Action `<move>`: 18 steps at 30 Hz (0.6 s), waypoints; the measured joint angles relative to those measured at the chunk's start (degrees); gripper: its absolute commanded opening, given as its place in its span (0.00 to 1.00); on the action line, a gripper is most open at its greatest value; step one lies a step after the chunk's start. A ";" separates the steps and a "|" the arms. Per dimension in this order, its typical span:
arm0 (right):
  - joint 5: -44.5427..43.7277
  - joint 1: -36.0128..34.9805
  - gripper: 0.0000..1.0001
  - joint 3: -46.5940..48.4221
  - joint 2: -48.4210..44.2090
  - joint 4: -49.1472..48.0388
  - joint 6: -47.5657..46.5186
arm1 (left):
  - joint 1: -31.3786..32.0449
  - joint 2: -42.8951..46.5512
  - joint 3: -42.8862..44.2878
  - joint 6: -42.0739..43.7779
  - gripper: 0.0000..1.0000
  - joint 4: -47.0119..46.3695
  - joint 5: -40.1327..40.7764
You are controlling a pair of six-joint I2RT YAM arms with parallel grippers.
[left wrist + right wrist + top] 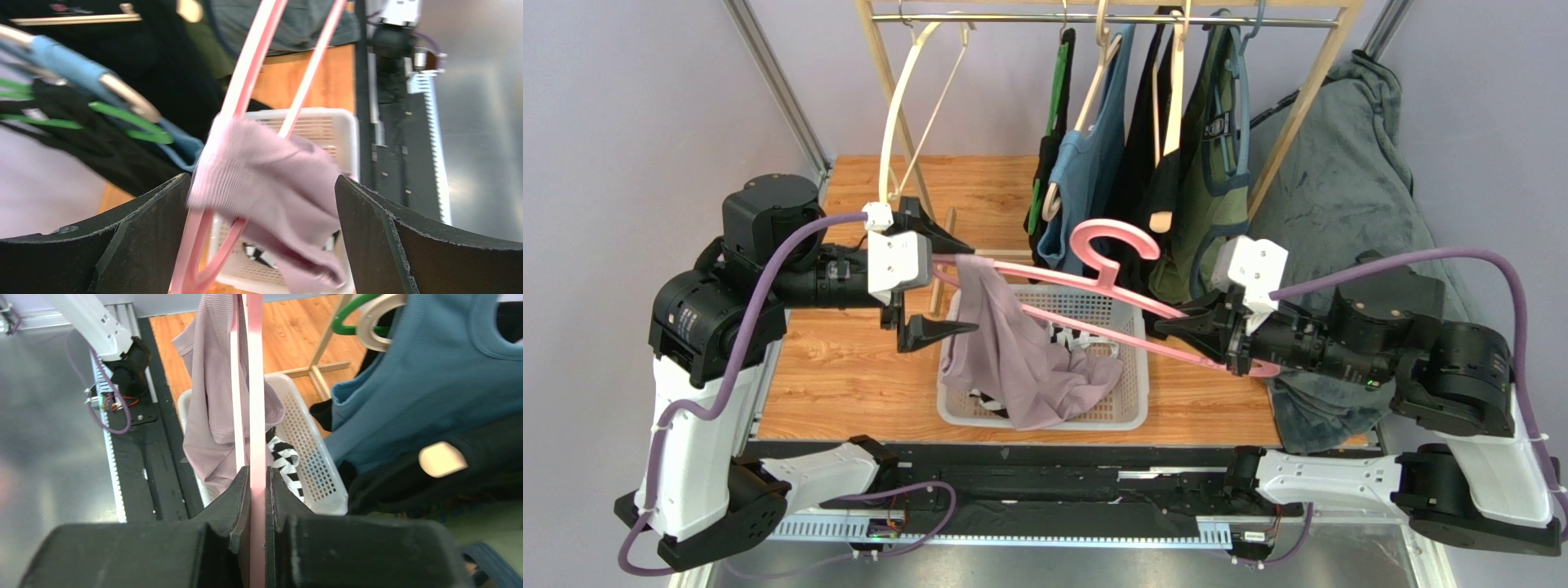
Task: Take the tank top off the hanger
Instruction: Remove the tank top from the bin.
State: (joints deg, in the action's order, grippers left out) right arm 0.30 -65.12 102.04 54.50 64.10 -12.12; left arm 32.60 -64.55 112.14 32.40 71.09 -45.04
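Right claw [258,478] was clamped on the pink hanger [1112,284] near its right end, with the bar pinched flat between the fingers. It held the hanger in the air over the white basket [1133,390] on the desk [842,368].

Left claw [943,276] was spread wide, one finger either side of the hanger's left end, gripping nothing.

The mauve tank top [1014,349] was not off yet. It was bunched over the hanger's left end, sitting between the left claw's fingers, and the rest drooped down into the basket. Couldn't tell whether either finger touched the cloth.

A black-and-white striped item [285,456] lay in the basket. The clothes rack [1100,18] stood on the desk with other garments on it, including a blue top [1087,172].
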 measured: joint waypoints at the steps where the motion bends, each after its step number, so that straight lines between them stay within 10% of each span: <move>1: -0.57 0.00 0.00 0.00 -0.48 0.11 0.00 | 0.00 0.00 0.00 -0.33 0.95 -0.83 1.03; 7: -4.37 0.02 0.00 -0.22 -4.31 2.08 0.63 | 0.00 1.27 -2.47 -5.16 0.93 -7.98 12.63; 13: -8.44 0.07 0.00 -1.07 -7.89 2.95 1.62 | 0.00 1.86 -2.93 -10.16 0.56 -10.80 17.97; 18: -9.42 0.07 0.00 -2.05 -8.17 2.97 2.10 | 0.37 3.28 -7.23 -12.98 0.67 -12.26 14.40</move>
State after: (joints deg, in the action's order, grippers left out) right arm -9.13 -65.06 99.98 46.33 67.07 -10.02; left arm 32.97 -61.28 104.90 19.42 58.83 -30.63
